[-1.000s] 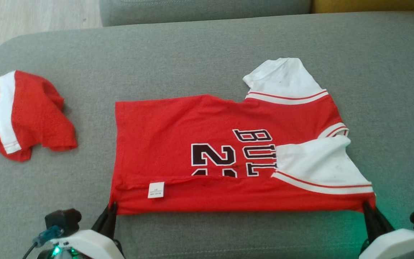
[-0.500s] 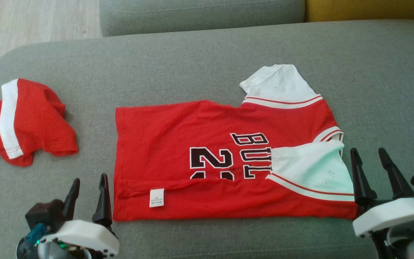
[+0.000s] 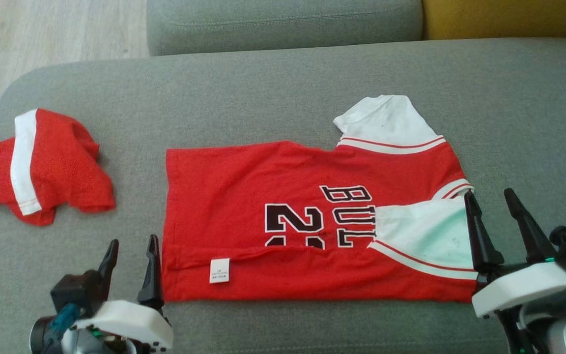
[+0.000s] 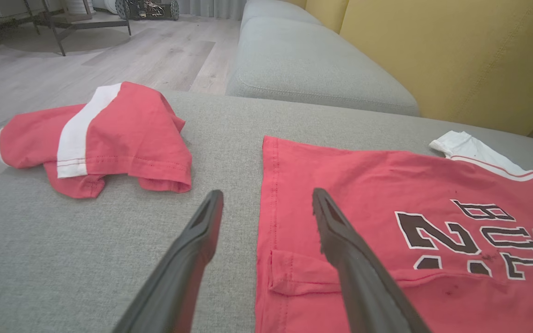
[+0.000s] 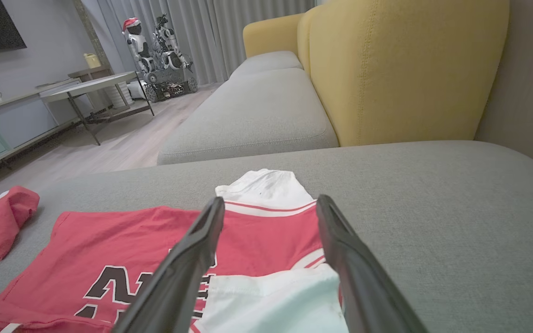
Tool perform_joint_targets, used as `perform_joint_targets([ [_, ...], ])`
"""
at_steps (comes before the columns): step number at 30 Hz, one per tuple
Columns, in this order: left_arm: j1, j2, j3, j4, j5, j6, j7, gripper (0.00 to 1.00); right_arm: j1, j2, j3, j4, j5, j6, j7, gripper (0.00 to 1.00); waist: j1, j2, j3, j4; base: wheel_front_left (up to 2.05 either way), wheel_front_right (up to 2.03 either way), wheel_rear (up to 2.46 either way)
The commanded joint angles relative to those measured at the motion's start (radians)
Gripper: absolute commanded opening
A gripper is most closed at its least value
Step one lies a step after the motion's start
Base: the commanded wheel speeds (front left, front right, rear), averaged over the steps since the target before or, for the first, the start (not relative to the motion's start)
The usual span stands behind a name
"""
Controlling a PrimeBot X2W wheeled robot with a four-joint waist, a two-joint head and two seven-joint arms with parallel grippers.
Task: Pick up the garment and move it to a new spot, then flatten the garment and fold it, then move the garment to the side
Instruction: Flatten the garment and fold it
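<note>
- Hovering at the lower left of the head view: left claw (image 3: 133,241), fingers standing apart and gripping nothing, just beside the near-left corner of the shirt (image 3: 273,187).
- Hovering at the lower right: right claw (image 3: 489,194), fingers likewise apart and empty, just beside the outer edge of the folded-in white sleeve (image 3: 425,231).
- Lying across the middle of the frame on the grey sofa seat (image 3: 263,88): the red shirt, near edge turned up in a narrow fold, a white tag (image 3: 219,270) showing on it.
- Judging the handling: looking light, thin and limp, likely sagging and creasing once lifted; pinching two corners along one edge seeming the surest way of keeping it taut.
- Lying at the mid left, well apart from the shirt: second red garment (image 3: 57,172), crumpled, narrowing the room on that side.
- Offering open seat above and to the right of the shirt; dropping off to floor (image 3: 42,29) at the upper left, backing onto a yellow cushion (image 3: 504,17) at the upper right.
</note>
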Motion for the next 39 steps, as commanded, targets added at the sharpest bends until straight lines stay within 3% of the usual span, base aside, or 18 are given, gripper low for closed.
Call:
perform_joint_targets([
  [1, -0.059, 0.018, 0.029, -0.038, 0.012, 0.004, 0.003, 1.00, -0.035, -0.023, 0.022, -0.041, 0.005, -0.001, 0.003, 1.00, 0.0000, 0.0000, 0.003, 0.001, 0.00, 0.00, 0.00],
  [6, -0.133, 0.015, 0.009, -0.024, 0.018, -0.021, 0.006, 1.00, -0.046, -0.024, 0.023, -0.052, 0.013, -0.001, 0.010, 1.00, 0.0000, 0.0000, 0.036, 0.012, 0.00, 0.00, 0.00],
  [13, -0.371, -0.009, -0.006, 0.090, 0.002, -0.091, 0.022, 1.00, -0.100, -0.032, 0.043, -0.074, 0.023, -0.001, 0.016, 1.00, 0.0000, 0.0000, 0.134, 0.013, 0.00, 0.00, 0.00],
  [22, -0.660, -0.040, 0.013, 0.500, -0.052, -0.173, 0.037, 1.00, -0.181, -0.040, 0.099, -0.034, 0.048, -0.001, -0.006, 1.00, 0.0000, 0.0000, 0.222, -0.027, 0.00, 0.00, 0.00],
  [23, -0.708, -0.041, 0.016, 0.598, -0.060, -0.189, 0.041, 1.00, -0.193, -0.039, 0.106, -0.023, 0.053, -0.001, -0.013, 1.00, 0.0000, 0.0000, 0.234, -0.037, 0.00, 0.00, 0.00],
  [30, -0.817, -0.046, 0.024, 0.873, -0.098, -0.261, 0.048, 1.00, -0.214, -0.033, 0.114, 0.016, 0.072, -0.001, -0.032, 1.00, 0.0000, 0.0000, 0.254, -0.062, 0.00, 0.00, 0.00],
  [31, -0.828, -0.050, 0.026, 0.900, -0.105, -0.273, 0.046, 0.94, -0.215, -0.033, 0.112, 0.021, 0.074, -0.001, -0.034, 1.00, 0.0000, 0.0000, 0.256, -0.064, 0.00, 0.00, 0.00],
  [32, -0.839, -0.052, 0.027, 0.923, -0.109, -0.283, 0.041, 0.49, -0.217, -0.033, 0.109, 0.026, 0.077, -0.001, -0.036, 1.00, 0.0000, 0.0000, 0.258, -0.065, 0.00, 0.00, 0.00],
  [34, -0.858, -0.057, 0.027, 0.962, -0.115, -0.300, 0.027, 0.00, -0.222, -0.039, 0.101, 0.035, 0.076, -0.001, -0.043, 1.00, 0.0000, 0.0000, 0.261, -0.066, 0.00, 0.00, 0.00],
  [39, -0.900, -0.071, 0.008, 1.023, -0.107, -0.325, -0.016, 0.00, -0.253, -0.051, 0.068, 0.066, 0.073, -0.001, -0.058, 1.00, 0.0000, 0.0000, 0.268, -0.059, 0.00, 0.00, 0.00],
])
